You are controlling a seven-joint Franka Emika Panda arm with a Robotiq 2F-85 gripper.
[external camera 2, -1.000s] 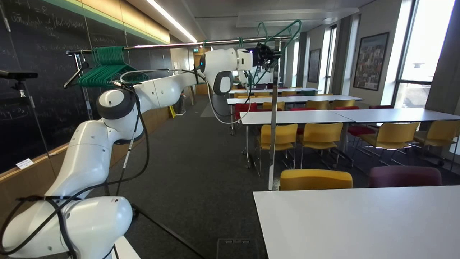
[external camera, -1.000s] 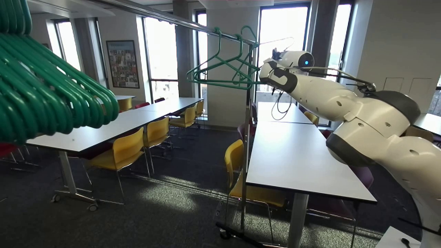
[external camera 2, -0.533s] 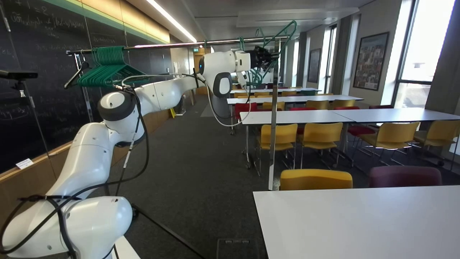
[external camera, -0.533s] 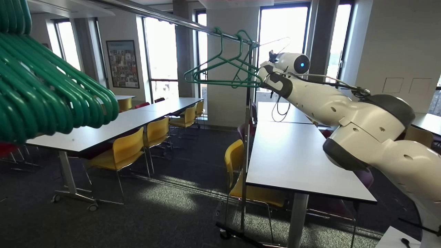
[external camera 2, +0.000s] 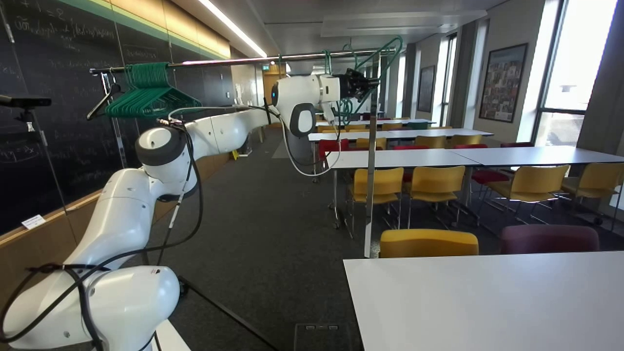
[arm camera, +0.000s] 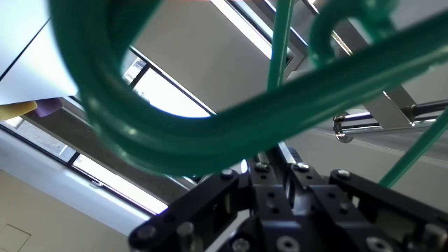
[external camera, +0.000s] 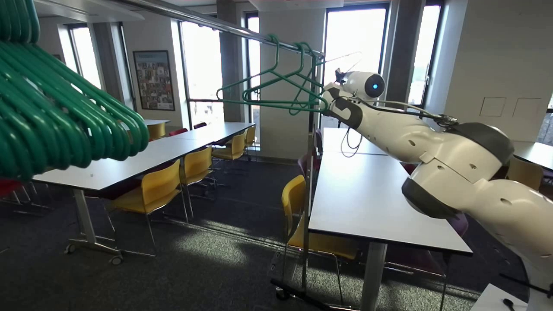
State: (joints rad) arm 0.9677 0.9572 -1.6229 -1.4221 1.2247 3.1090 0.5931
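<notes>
Where it crosses the wrist view, the green plastic hanger (arm camera: 245, 129) shows smooth, glossy round tubing and a rounded corner. Gripper (external camera 2: 374, 83) closed on it; exact hold hidden behind the tubing. Position: end of the polished metal rail (external camera 2: 234, 62), near the upright post (external camera 2: 371, 175). Tight room: two hangers (external camera: 284, 76) close alongside. Only the exterior views show bunched hangers (external camera 2: 146, 100) toward the rail's opposite end.

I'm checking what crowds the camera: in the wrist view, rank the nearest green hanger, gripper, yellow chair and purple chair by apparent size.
1. Nearest green hanger
2. Gripper
3. Yellow chair and purple chair: too alike to rank
</notes>
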